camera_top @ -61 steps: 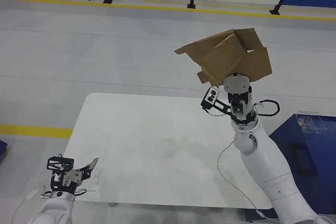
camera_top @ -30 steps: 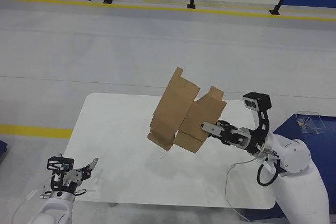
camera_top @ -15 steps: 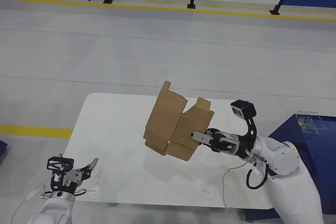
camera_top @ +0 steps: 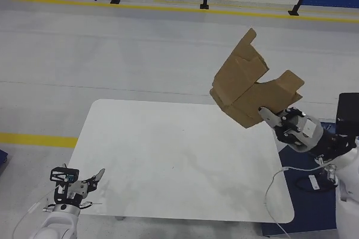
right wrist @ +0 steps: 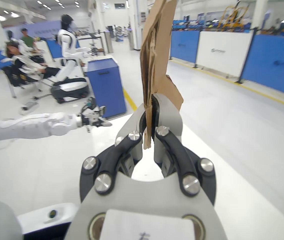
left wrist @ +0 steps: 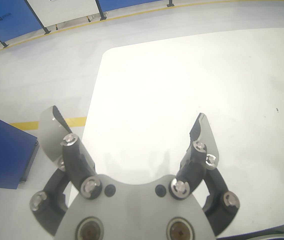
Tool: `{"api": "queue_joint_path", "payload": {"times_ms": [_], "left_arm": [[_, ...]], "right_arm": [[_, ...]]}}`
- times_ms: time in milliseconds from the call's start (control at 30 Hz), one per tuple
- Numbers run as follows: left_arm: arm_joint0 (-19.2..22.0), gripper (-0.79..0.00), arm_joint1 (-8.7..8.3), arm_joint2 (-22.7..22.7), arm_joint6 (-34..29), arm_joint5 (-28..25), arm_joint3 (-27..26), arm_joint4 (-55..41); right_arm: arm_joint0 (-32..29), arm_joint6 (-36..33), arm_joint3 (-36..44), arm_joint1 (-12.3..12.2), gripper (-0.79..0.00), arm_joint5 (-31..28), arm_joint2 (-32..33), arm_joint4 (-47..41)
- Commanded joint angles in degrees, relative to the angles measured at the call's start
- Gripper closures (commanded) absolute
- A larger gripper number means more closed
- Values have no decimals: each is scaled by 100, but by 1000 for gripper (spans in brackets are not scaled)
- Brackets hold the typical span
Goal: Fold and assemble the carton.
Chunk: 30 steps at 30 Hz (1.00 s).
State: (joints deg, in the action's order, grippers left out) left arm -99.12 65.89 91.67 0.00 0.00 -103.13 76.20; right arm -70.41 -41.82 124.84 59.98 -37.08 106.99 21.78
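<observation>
One carton, flaps loose, swings from over table centre up to 2 o'clock, airborne. Right gripper pinches its edge. Left gripper gapes empty, 7 o'clock. Folding likely not begun.

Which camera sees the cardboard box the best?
The top view: the whole carton shows, flaps spread, held up by the right gripper. The right wrist view sees it edge-on, a thin strip. The left wrist view faces the table.
</observation>
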Motion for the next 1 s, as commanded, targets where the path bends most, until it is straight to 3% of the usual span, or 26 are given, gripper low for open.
{"api": "queue_joint_path", "payload": {"times_ms": [0,233,367,633,733,867,967], "left_arm": [[0,-785,0,0,0,0,0,0],[0,-785,0,0,0,0,0,0],[0,-785,0,0,0,0,0,0],[0,-785,0,0,0,0,0,0],[0,-785,0,0,0,0,0,0],[0,-785,0,0,0,0,0,0],[0,-785,0,0,0,0,0,0]], "right_arm": [[-123,299,380,4,0,-51,215,974],[-514,1607,980,25,0,-490,288,3490],[-390,2895,980,3,0,-617,37,5735],[-1190,5091,980,-20,0,1110,-920,9419],[-1545,5481,980,-34,0,1722,-1257,10502],[-2159,5739,980,-51,0,3016,-1985,12749],[-2634,5668,980,-27,0,3487,-2518,13272]]}}
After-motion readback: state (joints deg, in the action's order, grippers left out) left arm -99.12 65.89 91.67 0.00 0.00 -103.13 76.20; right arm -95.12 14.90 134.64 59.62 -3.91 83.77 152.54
